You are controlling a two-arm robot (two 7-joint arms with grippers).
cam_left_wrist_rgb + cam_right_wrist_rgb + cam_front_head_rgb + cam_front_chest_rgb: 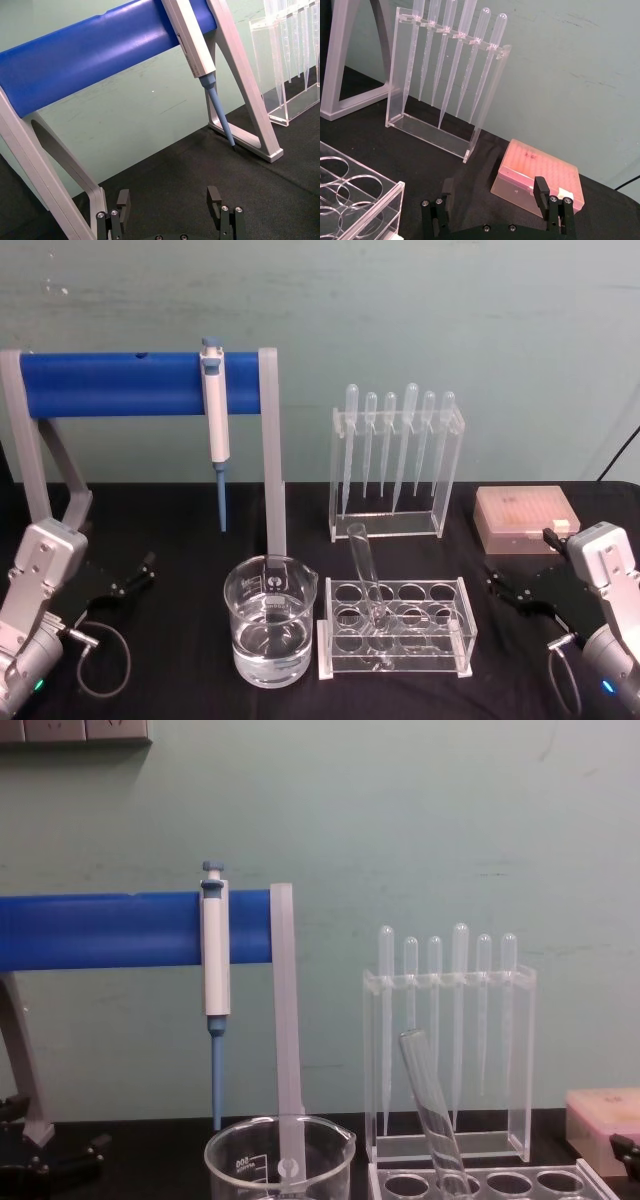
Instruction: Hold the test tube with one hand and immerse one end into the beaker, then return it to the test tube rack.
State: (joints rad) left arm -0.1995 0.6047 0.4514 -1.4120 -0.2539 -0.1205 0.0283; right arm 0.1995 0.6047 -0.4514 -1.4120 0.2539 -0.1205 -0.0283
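The test tube (pixel 366 573) is a clear glass tube leaning tilted in a hole of the clear acrylic tube rack (pixel 455 638), its mouth up; from the chest it shows as test tube (pixel 429 1109). The beaker (pixel 270 631) stands just left of the rack, with clear liquid in its lower part, and its rim shows as beaker (pixel 280 1152). My left gripper (pixel 125 567) rests low at the table's left, open and empty (pixel 169 200). My right gripper (pixel 518 558) rests at the right, open and empty (pixel 492 194). Both are well away from the tube.
A blue bar on grey legs (pixel 110 383) carries a blue-and-white pipettor (pixel 215 410) behind the beaker. A clear stand with several plastic pipettes (pixel 397 455) is behind the tube rack. A pink tip box (pixel 525 517) sits far right. The table has a black cloth.
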